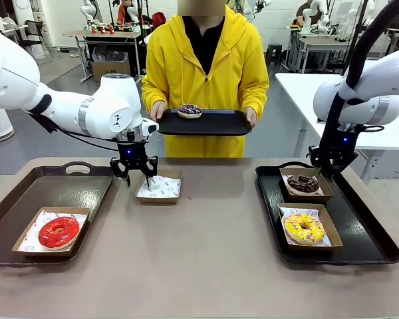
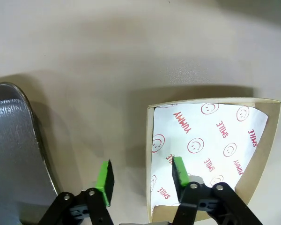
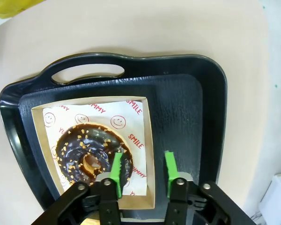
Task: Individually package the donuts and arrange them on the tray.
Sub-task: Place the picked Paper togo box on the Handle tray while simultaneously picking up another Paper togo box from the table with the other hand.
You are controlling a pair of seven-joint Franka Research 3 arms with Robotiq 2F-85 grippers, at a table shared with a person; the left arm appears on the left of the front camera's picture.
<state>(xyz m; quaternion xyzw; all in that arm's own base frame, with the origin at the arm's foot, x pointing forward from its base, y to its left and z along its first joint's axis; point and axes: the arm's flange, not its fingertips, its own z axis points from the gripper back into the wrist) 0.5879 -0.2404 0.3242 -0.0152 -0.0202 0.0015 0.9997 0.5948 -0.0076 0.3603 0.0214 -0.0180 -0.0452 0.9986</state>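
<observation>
Donuts are in four places in the front view. The red donut (image 1: 58,231) lies in a lined box on my left tray (image 1: 13,199). The chocolate donut (image 1: 303,183) and the yellow donut (image 1: 304,228) lie each in its own box on my right tray (image 1: 366,229). The purple donut (image 1: 189,110) is not yet packed; it sits on the black tray (image 1: 213,123) which the person holds at the far side. My left gripper (image 1: 141,174) hangs at the left edge of the empty box (image 1: 159,188) on the counter (image 1: 206,259). My right gripper (image 1: 332,166) hovers above the far end of the right tray.

From my left wrist, the fingers (image 2: 104,182) stand apart on both sides of the left wall of the empty box (image 2: 267,136), one outside on the counter, one over the paper. They do not clamp it. The paper has red smiley faces and the words "YUMMY" and "SMILE".

From my right wrist, my right gripper (image 3: 141,171) is a little apart and holds nothing; it stands over the right rim of the chocolate donut's box (image 3: 150,154). The same "YUMMY" and "SMILE" print is on this paper.

I judge three donuts are finished, and the step in hand is to prepare the last box. Next I must pinch that wall firmly and bring the box to where the purple donut can go in
</observation>
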